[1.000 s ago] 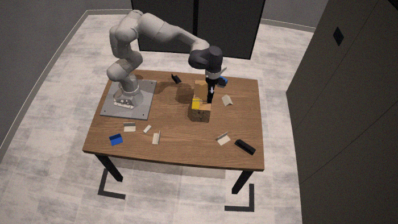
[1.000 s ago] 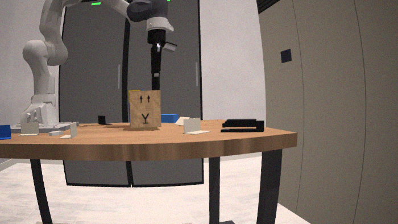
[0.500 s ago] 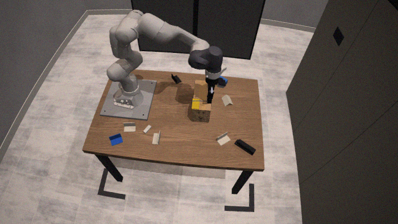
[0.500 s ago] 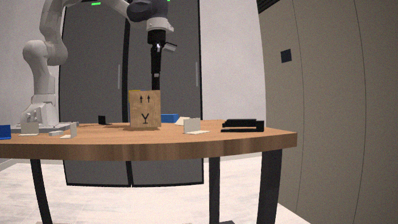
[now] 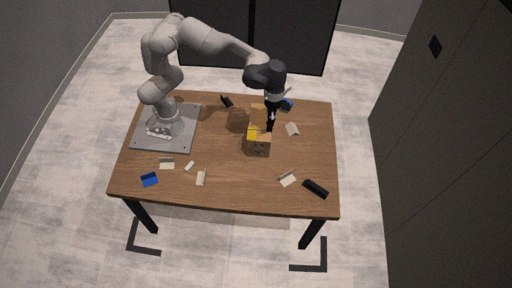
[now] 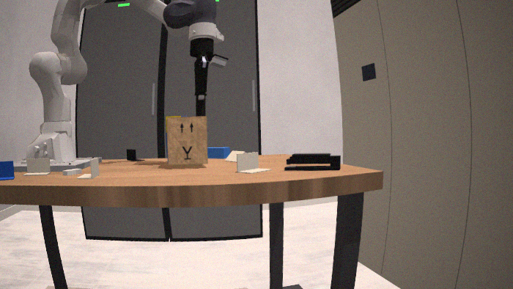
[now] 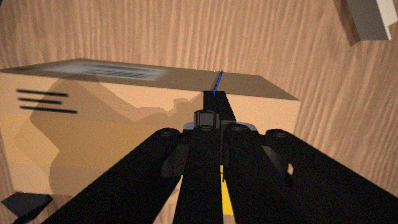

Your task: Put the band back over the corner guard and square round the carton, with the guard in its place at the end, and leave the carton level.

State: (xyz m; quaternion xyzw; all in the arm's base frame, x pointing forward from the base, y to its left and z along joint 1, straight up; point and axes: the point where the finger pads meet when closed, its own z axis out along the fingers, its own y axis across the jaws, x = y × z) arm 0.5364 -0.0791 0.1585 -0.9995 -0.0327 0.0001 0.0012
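Note:
The brown carton (image 5: 260, 144) (image 6: 187, 141) (image 7: 125, 125) stands upright on the table (image 5: 234, 190), arrows pointing up. A yellow corner guard (image 5: 251, 133) (image 6: 172, 118) (image 7: 227, 200) sits on its top left edge. A thin blue band (image 5: 256, 129) (image 7: 218, 81) runs across the carton top and over its far edge. My gripper (image 5: 270, 129) (image 6: 200, 111) (image 7: 213, 106) points straight down at the carton's top right side. Its fingers are closed together on the band, which comes out from between the tips in the wrist view.
Loose beige corner guards (image 5: 292, 129) (image 5: 286, 178) (image 5: 200, 177) (image 5: 167, 163) lie around the table. A blue block (image 5: 288, 101) (image 6: 218, 152) sits behind the carton. A black bar (image 5: 314, 188) (image 6: 313, 161) lies front right, a small black piece (image 5: 227, 101) at the back, a blue piece (image 5: 148, 179) front left.

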